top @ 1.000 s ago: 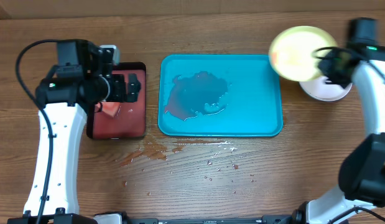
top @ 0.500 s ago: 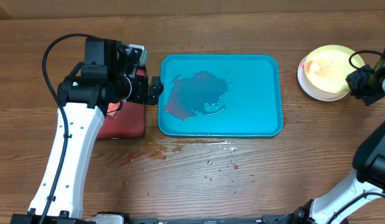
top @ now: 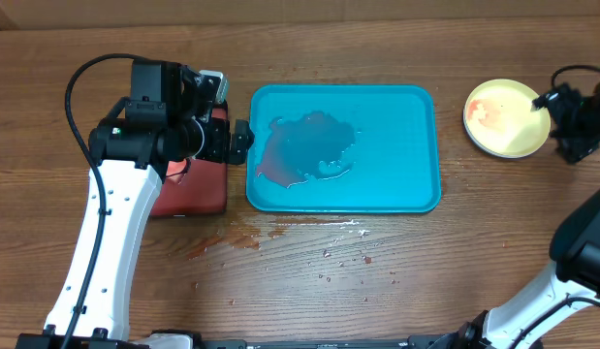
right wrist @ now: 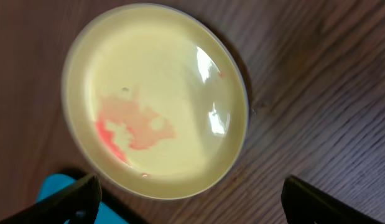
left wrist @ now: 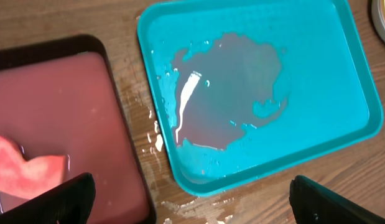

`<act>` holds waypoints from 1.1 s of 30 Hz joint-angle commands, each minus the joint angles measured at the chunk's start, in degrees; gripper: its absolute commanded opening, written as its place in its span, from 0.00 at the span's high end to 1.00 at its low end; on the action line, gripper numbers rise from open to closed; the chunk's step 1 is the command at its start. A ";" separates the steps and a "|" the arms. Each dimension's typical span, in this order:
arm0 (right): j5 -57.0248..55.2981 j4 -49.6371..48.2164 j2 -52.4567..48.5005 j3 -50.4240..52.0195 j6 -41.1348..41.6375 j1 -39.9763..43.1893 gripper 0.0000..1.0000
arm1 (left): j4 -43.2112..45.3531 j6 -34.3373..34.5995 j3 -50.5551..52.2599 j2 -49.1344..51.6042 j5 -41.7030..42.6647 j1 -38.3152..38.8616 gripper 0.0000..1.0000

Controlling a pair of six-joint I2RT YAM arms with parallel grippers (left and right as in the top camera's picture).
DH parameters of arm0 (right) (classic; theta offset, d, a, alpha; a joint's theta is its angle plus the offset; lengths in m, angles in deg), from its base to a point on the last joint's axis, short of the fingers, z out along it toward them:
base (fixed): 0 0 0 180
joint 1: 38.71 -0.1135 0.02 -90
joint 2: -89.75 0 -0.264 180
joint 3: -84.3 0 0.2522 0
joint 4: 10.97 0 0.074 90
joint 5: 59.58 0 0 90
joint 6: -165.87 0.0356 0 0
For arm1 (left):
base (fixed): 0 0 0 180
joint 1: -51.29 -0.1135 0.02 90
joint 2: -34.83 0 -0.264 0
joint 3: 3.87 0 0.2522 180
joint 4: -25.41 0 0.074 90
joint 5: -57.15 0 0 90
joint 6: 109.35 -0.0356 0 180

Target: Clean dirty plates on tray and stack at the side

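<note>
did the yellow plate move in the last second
Yes. In the overhead view the yellow plate went right: it overlapped the teal tray at its far right corner, and now lies flat, clear of the tray's right edge.

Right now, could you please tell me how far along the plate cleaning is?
So far: the teal tray holds no plates, only a reddish puddle; a yellow-green plate lies beside it. In hand: nothing, left gripper and right gripper both open. Left: that plate's red smear.

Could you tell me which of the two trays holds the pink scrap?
The smaller black-rimmed red tray, left of the teal tray, which holds only a puddle.
</note>
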 commanded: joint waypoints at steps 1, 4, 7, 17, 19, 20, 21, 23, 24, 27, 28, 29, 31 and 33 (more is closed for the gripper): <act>2.36 4.48 7.85 -8.00 -2.93 -1.66 0.06 | -0.92 0.83 -0.70 -2.27 0.85 0.15 0.00; 2.34 9.44 13.60 -10.67 -6.19 -4.61 0.06 | -2.54 0.81 -0.70 -5.33 0.90 0.17 0.00; 2.34 13.40 20.00 -10.64 -9.01 -8.94 0.06 | -5.01 0.81 -0.70 -10.23 0.87 0.50 0.00; -5.81 20.74 40.04 -8.33 -9.40 -28.79 0.13 | -14.01 0.39 3.39 -33.77 0.85 4.46 0.00; -8.37 19.93 45.44 -4.98 -8.74 -32.54 0.13 | -13.94 1.84 6.71 -40.70 1.05 4.96 0.00; -8.72 19.12 49.03 -2.25 -8.74 -34.62 0.13 | -13.94 2.62 8.37 -43.98 1.29 4.96 0.00; -8.61 18.16 52.26 0.50 -8.72 -36.06 0.13 | -13.94 3.50 10.36 -47.71 1.53 4.96 0.00; -8.66 15.65 59.56 7.52 -8.76 -38.69 0.13 | -14.12 5.27 13.70 -54.34 1.55 4.96 0.00; -8.63 14.45 62.99 11.08 -8.76 -39.58 0.13 | -14.34 6.19 15.30 -57.64 1.55 4.96 0.00; -8.63 11.47 73.77 22.69 -8.79 -41.11 0.13 | -14.56 9.40 18.95 -65.31 1.55 4.94 0.00; -8.61 10.82 76.85 25.97 -8.79 -41.27 0.12 | -14.56 10.21 19.78 -67.10 1.57 4.94 0.00; -8.59 10.27 80.11 29.22 -8.76 -41.24 0.07 | -14.53 10.58 20.46 -68.76 1.57 4.94 0.00; -8.59 10.01 84.46 32.87 -8.76 -41.24 0.00 | -14.51 11.50 20.90 -70.69 1.42 4.94 0.00; -8.61 10.62 87.27 34.18 -8.74 -41.24 0.00 | -14.32 12.00 20.87 -71.30 1.25 4.92 0.00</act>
